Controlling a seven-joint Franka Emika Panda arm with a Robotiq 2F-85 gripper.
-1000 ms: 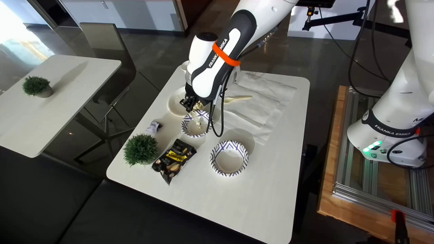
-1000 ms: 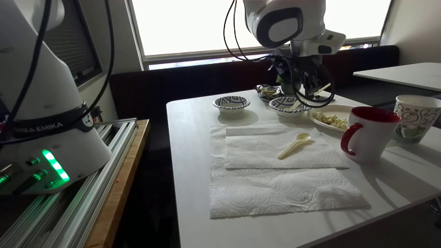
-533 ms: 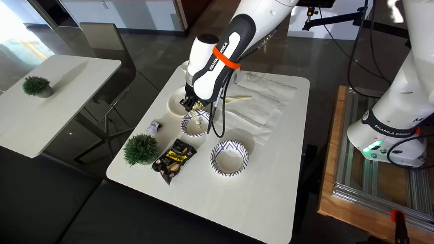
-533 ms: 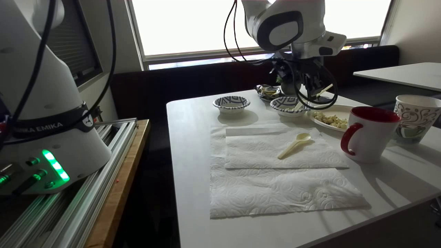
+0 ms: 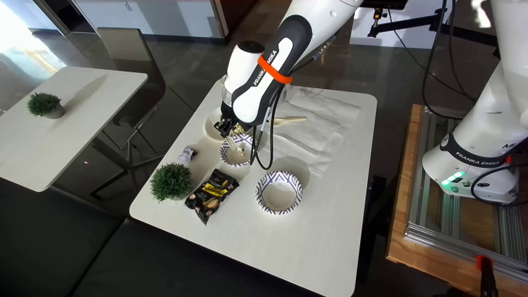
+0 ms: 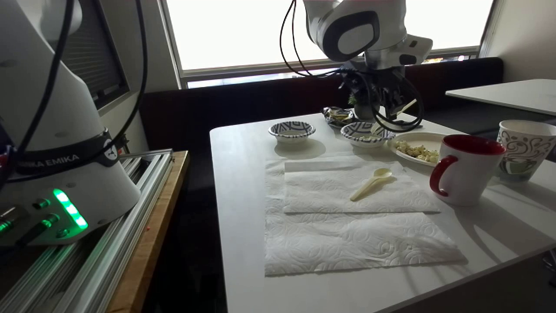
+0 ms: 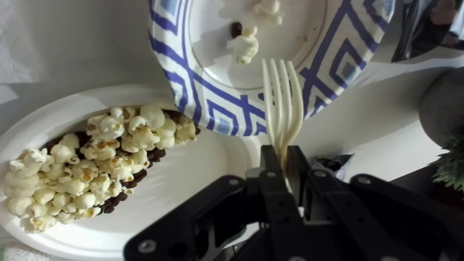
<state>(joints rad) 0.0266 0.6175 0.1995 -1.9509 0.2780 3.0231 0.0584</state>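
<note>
Grip: my black two-fingered gripper (image 7: pixel 281 156) has both fingers together, clamped on the handle of a cream-coloured plastic fork (image 7: pixel 284 127).
Tines: they point away from my fingers, over the rim and floor of a round white paper bowl with blue-violet geometric lines (image 7: pixel 217 101); I cannot tell whether they touch it.
Bowl floor: a few white popcorn pieces (image 7: pixel 247 49) and a small dark brown bit (image 7: pixel 236 29) lie there, just beyond my tine tips in the wrist view.
Plate: just beside that bowl, a white oval plate (image 7: pixel 192 174) bears a heap of pale popcorn (image 7: pixel 83 170) edged with dark brown chips (image 7: pixel 139 176).
Second bowl: a matching patterned bowl (image 5: pixel 279 197), apart from the first, shows in both exterior views on the white rectangular table (image 5: pixel 321 239).
Snack bag: a glossy black bag with a yellow label (image 5: pixel 211 194) lies between that bowl and a green potted plant (image 5: pixel 171 181); a small pale wrapper (image 5: pixel 186 154) is near the plant.
Towels: white embossed paper towels (image 6: pixel 347 234) lie flat under a cream-coloured plastic spoon (image 6: pixel 368 184).
Mug: in an exterior view, a white mug with red handle and inside (image 6: pixel 467 174) stands next to a paper cup with brown swirls (image 6: pixel 523 150).
</note>
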